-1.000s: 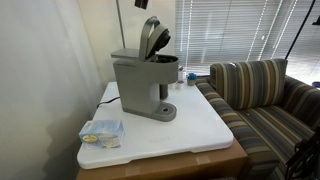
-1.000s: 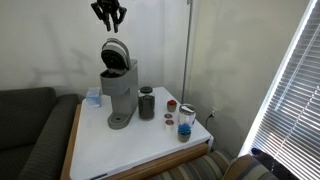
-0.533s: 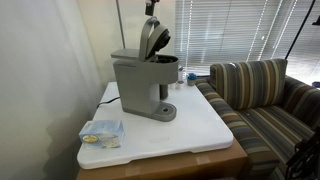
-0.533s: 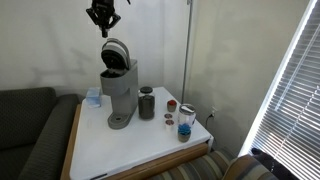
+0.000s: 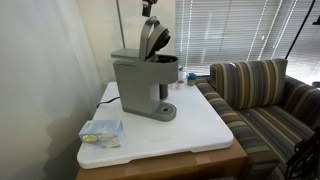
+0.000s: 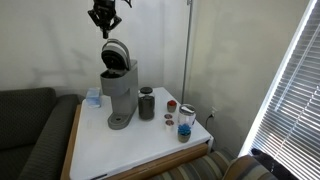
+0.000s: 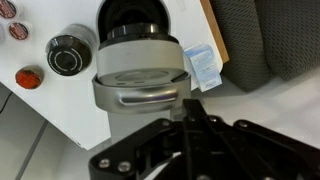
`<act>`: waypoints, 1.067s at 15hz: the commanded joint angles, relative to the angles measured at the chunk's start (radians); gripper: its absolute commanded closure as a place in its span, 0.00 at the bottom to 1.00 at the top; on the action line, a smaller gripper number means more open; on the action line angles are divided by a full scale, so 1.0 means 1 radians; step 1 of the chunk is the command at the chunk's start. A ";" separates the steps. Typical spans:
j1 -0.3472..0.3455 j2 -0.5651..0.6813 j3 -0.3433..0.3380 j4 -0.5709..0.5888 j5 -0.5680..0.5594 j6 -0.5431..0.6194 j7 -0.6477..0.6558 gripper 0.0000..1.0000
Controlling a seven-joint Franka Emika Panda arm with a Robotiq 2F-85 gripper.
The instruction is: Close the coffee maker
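Exterior view: the coffee maker [image 5: 140, 85], a boxy machine of smooth grey plastic on a base with a rounded front, stands at the middle of a white table [image 5: 205, 128]. Its curved lid [image 5: 150, 38] is tipped up, showing a dark brew head. The black gripper [image 5: 150, 8] hangs at 12 o'clock above the lid, apart from it. A crinkled pale packet [image 5: 102, 132] lies at 7 o'clock. A striped sofa [image 5: 255, 90] sits at 3 o'clock, with blinds [image 5: 240, 30] behind it.

Exterior view: the gripper [image 6: 104, 17] is again at 12 o'clock above the coffee maker [image 6: 118, 95], near a plain wall [image 6: 40, 50]. A dark canister [image 6: 147, 103] stands at 3 o'clock of the machine.

Wrist view: the gripper [image 7: 188, 118] enters from 6 o'clock with its fingers pressed together, grasping nothing. The grey lid [image 7: 140, 85] lies just beyond it.

The gripper has edged slightly sideways since a second ago, and the lid remains raised.
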 commanded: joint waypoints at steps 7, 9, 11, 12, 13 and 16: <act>0.010 0.032 -0.020 0.051 -0.049 0.062 0.085 1.00; 0.018 0.048 -0.028 0.062 -0.088 0.060 0.128 1.00; 0.021 0.056 -0.032 0.067 -0.116 0.045 0.163 1.00; 0.019 0.059 -0.030 0.070 -0.121 0.031 0.172 1.00; 0.016 0.059 -0.026 0.073 -0.120 0.010 0.176 1.00; 0.014 0.045 -0.025 0.068 -0.120 -0.068 0.190 1.00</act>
